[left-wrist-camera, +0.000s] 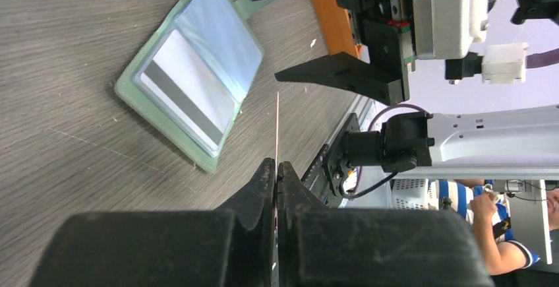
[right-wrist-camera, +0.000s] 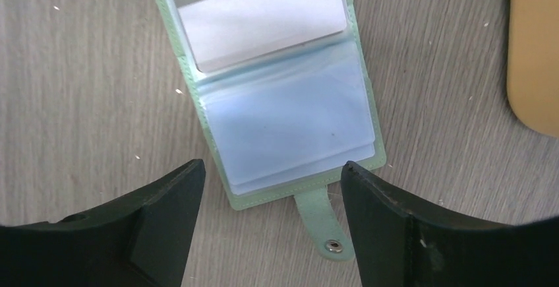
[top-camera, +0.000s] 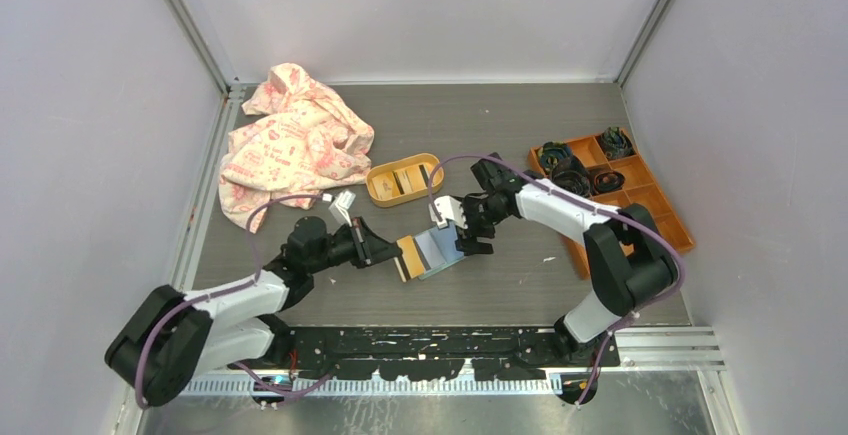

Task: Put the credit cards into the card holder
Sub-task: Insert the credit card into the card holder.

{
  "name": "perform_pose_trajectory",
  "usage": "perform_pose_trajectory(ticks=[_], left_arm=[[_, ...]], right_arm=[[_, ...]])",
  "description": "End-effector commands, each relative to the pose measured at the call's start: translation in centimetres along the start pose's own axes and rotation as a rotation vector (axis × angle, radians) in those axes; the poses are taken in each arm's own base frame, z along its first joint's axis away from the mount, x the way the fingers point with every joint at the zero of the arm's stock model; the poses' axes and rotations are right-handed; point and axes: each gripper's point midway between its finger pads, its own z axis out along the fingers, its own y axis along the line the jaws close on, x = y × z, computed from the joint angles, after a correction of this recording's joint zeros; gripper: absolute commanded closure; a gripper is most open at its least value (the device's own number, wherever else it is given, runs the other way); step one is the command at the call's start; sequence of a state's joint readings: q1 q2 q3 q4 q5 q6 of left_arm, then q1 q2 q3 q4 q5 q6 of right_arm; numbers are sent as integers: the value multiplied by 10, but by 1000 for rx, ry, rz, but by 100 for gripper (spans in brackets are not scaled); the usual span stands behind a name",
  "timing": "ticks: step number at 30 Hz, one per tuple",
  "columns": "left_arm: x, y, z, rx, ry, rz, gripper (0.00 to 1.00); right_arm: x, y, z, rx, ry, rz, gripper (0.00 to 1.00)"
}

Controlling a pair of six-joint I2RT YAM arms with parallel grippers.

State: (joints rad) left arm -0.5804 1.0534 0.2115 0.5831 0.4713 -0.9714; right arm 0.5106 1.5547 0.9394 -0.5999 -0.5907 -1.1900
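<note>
The sage-green card holder (top-camera: 438, 251) lies open on the table, inner slots up. It also shows in the left wrist view (left-wrist-camera: 191, 82) and the right wrist view (right-wrist-camera: 283, 102). A white card with a grey stripe (right-wrist-camera: 257, 16) sits in one slot. My left gripper (top-camera: 390, 253) is shut on a beige-gold card (top-camera: 407, 258) at the holder's left edge; in its wrist view the card shows edge-on as a thin line (left-wrist-camera: 277, 125). My right gripper (top-camera: 464, 238) is open just above the holder's snap-tab end (right-wrist-camera: 327, 229), holding nothing.
A yellow-orange oval tray (top-camera: 378, 185) with more cards stands behind the holder; its edge shows in the right wrist view (right-wrist-camera: 534, 56). An orange compartment box (top-camera: 650, 205) with dark items is at the right. A pink patterned cloth (top-camera: 290, 140) lies at the back left.
</note>
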Motion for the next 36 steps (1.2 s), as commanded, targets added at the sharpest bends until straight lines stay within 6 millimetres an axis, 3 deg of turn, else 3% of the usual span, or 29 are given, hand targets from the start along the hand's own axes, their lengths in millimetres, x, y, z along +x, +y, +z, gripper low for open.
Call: perform_pose_trajectory(ticks=[1,6,14,21,36], left_arm=[[-13,-17,14,92,-24,-17,100],[-19,-7,35,82,-16,-61,100],[-25,20,64,33,-39,-163,100],[-25,30,82,87,-61,-253,100],[-6,58,89,14,-100,-308,100]], right_arm=[[-1,-31,-5,62,16,-6,22],[13,-35,-6,51,46,34,26],[28,-24,-6,-21,100,13,29],[37,-18,-4,-61,134,13,32],[41,-13,-2,-96,150,24,36]])
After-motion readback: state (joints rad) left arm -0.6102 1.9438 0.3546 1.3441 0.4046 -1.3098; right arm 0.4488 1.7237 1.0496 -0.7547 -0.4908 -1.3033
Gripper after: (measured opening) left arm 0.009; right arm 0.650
